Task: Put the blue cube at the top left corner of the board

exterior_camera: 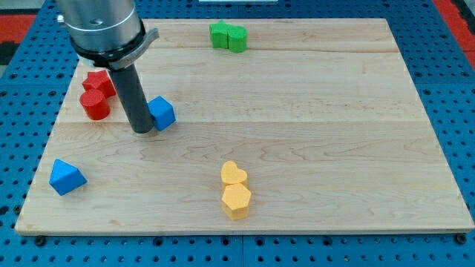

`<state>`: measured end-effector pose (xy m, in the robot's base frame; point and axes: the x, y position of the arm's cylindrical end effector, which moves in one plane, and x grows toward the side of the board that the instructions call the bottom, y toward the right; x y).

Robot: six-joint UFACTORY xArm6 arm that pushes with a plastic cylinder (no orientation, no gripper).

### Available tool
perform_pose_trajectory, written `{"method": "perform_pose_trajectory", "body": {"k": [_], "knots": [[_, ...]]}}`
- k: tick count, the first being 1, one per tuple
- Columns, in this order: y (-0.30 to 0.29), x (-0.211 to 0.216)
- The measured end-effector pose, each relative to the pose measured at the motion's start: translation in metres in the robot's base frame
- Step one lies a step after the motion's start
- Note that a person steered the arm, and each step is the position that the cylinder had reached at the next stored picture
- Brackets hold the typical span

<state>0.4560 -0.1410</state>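
Note:
The blue cube (162,113) sits on the wooden board (312,119) in its left part, a little above mid-height. My tip (141,130) rests on the board just left of the cube, touching or nearly touching its left side. The rod rises from there up to the arm's grey body at the view's top left. The board's top left corner lies behind the arm and is partly hidden.
A red star and a red cylinder (95,106) lie left of my tip. A blue triangular block (66,177) is at bottom left. Two green blocks (228,36) sit at top centre. A yellow heart (234,174) and yellow hexagon (237,201) lie at bottom centre.

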Motion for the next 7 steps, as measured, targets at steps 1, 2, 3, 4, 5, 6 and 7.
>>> {"method": "perform_pose_trajectory", "body": {"k": [1, 2, 3, 4, 5, 6, 7], "knots": [[0.02, 0.0], [0.039, -0.003], [0.048, -0.024], [0.048, -0.06], [0.048, -0.097], [0.05, -0.123], [0.064, -0.141]]}}
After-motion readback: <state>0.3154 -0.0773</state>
